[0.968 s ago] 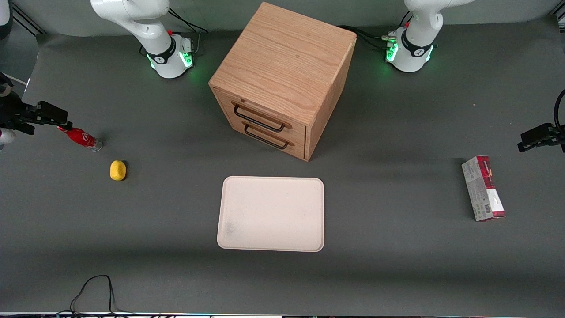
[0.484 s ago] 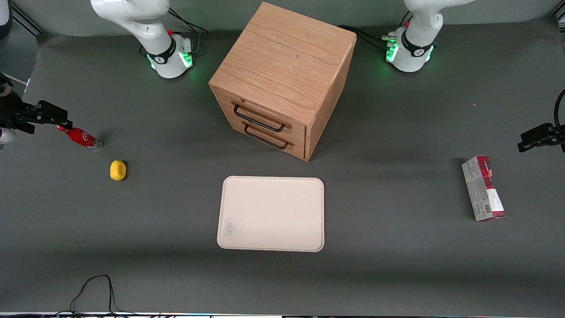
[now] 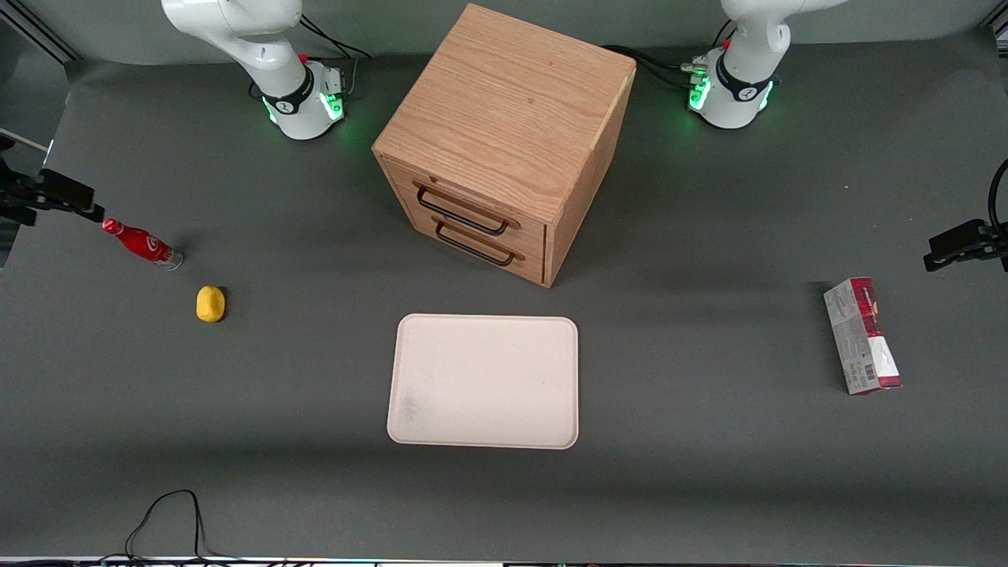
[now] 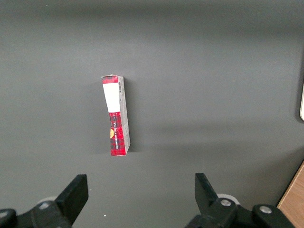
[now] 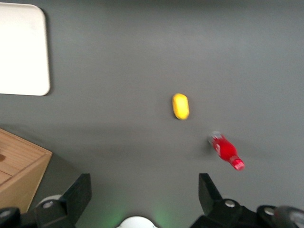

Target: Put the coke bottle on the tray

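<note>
Two task items sit well apart on a dark grey tabletop (image 3: 709, 488). One is the small red coke bottle (image 3: 143, 245), standing tilted in the front view with its red cap uppermost and its clear base on the table, toward the working arm's end. The right arm's gripper (image 5: 142, 199) hovers above the table near the bottle without touching it; its two black fingers (image 5: 76, 197) are spread wide apart and hold nothing. In the front view only a black part of that arm's wrist (image 3: 47, 193) shows at the picture's edge, just beside the bottle's cap. A small yellow lemon-shaped object (image 3: 210, 303) lies near the bottle, nearer to the front camera. The other task item, the cream-white tray (image 3: 543, 346), lies flat at mid-table with nothing on it and a faint grey smudge in one corner. It sits in front of the wooden drawer cabinet (image 3: 504, 118), whose two drawers are closed. A red-and-grey carton box (image 3: 861, 335) lies toward the parked arm's end.
</note>
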Tool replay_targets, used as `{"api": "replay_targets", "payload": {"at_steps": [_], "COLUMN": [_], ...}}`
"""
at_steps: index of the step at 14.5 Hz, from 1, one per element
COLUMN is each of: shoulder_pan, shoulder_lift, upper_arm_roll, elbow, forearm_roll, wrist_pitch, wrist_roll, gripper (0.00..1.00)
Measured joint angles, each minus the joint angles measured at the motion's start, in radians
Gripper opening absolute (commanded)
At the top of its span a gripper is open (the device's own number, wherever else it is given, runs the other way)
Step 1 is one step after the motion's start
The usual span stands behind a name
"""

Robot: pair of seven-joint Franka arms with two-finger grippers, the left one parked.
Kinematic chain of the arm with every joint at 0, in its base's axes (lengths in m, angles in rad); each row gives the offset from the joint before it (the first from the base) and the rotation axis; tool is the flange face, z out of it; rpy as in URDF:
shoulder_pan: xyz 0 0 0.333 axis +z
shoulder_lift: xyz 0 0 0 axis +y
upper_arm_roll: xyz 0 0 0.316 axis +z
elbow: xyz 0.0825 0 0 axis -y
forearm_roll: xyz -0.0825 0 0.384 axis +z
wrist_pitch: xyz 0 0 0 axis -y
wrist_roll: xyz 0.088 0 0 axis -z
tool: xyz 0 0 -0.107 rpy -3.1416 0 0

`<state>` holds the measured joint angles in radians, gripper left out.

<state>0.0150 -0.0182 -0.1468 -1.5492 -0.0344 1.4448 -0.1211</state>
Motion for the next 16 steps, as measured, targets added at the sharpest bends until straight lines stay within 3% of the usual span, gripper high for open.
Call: {"api": "replay_targets", "payload": {"at_steps": [6, 12, 16], "shoulder_pan": [-0.002, -0.003, -0.003], "shoulder_lift": [-0.16, -0.263, -0.342], "upper_arm_roll": [-0.163, -0.34, -0.387], "elbow": [-0.134, -0.254, -0.369], "forearm_roll": [-0.052, -0.118, -0.152], "wrist_pitch": [-0.009, 0.067, 0.13], "wrist_roll": [-0.12, -0.346, -0.402], "gripper": [1.0, 1.0, 1.0]}}
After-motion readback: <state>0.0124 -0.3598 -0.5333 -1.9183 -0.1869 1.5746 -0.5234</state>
